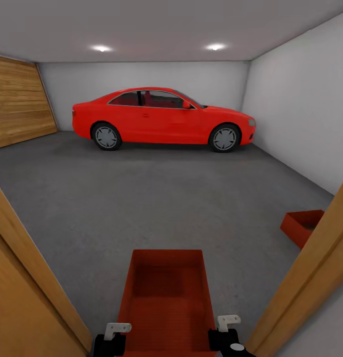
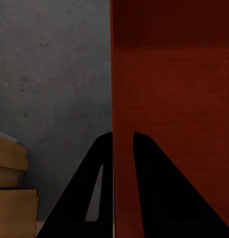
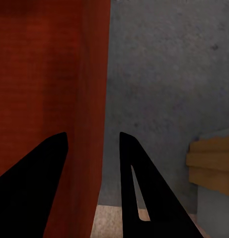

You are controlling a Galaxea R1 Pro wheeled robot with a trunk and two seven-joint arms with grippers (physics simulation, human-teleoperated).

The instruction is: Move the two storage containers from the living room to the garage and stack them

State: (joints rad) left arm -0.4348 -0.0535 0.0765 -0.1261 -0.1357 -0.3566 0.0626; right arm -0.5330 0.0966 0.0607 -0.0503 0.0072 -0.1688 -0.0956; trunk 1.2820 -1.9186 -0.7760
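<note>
Head view: red-orange thin-walled bin [image 1: 166, 297] | rough speckled concrete [image 1: 142, 208]

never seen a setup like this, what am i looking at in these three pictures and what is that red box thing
This is a simulated wheeled robot with two arms. The big picture comes from its head camera, looking through a wooden doorway into a garage with a red car. The other two pictures come from cameras on its wrists, looking along the black fingers. Between its arms it carries an open red storage container: the left gripper pinches one side wall, the right gripper the opposite one. A second matching container sits on the grey concrete floor to the right, partly hidden by the door frame.
</note>
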